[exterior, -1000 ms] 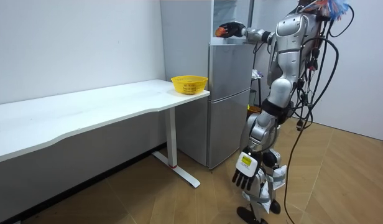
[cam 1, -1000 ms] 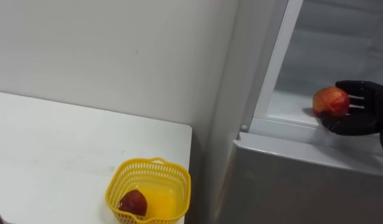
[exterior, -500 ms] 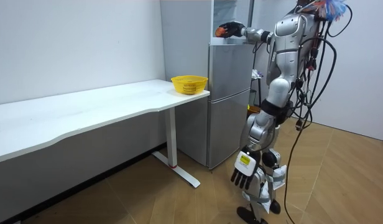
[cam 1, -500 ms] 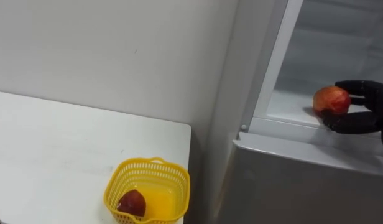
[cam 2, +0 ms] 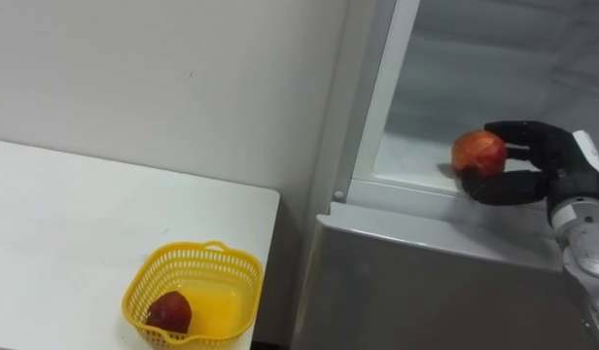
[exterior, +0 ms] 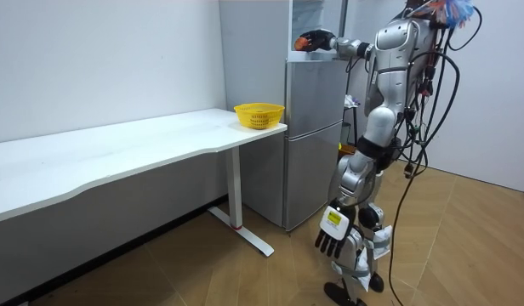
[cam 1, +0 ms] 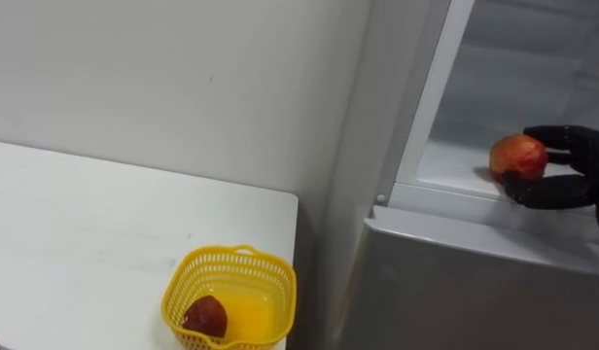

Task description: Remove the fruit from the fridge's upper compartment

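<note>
The right fingers have closed further: at right, the right hand (cam 1: pixel 572 187) is still curling around the apple (cam 1: pixel 518 157) in the fridge (cam 1: pixel 455 262); the left hand (exterior: pixel 330 244) is hanging loose.

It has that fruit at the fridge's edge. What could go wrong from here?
The right hand holds the red fruit between thumb and fingers at the fridge shelf's front lip; it might slip and fall. The yellow basket sits near the table's corner, already holding a second fruit, so a clumsy drop could miss it or nudge it off.
</note>
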